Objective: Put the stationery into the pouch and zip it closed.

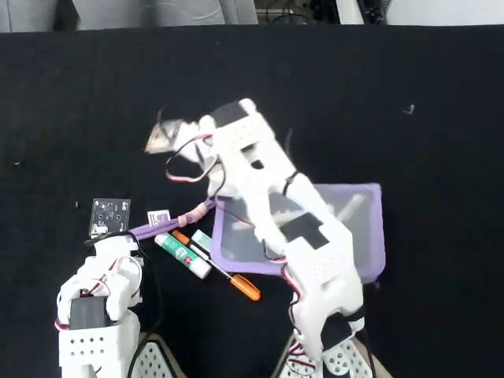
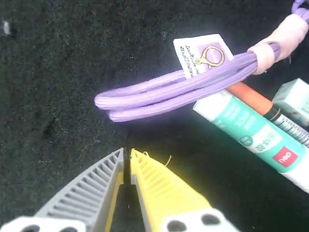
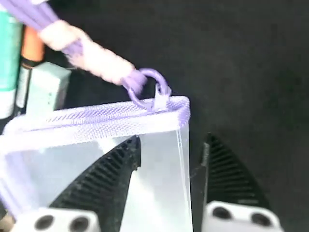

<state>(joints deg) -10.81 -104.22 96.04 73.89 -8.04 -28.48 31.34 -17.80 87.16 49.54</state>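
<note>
1. The counter (image 1: 441, 94) is covered in black cloth flecked with pale lint. Past its far edge, beyond the pouch, are pale grey shapes and some dark cables, cropped too closely to identify.
2. The clear pouch (image 1: 376, 236) with purple trim lies flat on the counter, and the right arm (image 1: 268, 181) crosses above it.
3. The right claw (image 3: 171, 140) is spread apart at the pouch's strap corner. One black finger is over the clear face, the other is over bare cloth, and the pouch's side edge runs between them.
4. A purple strap (image 2: 169, 92) with a paper tag (image 2: 200, 55) leads away from the ring at that corner.
5. The stationery lies outside the pouch, just beside that corner: a green-and-white glue stick (image 2: 251, 133), an orange pen (image 1: 236, 282) and an eraser (image 2: 294, 99).
6. The left claw (image 2: 126, 152) has its grey and yellow fingers pressed together on nothing. It hangs over bare cloth near the strap's loop.
7. The left arm's small black camera board is farther from the pouch than the strap's end.
</note>
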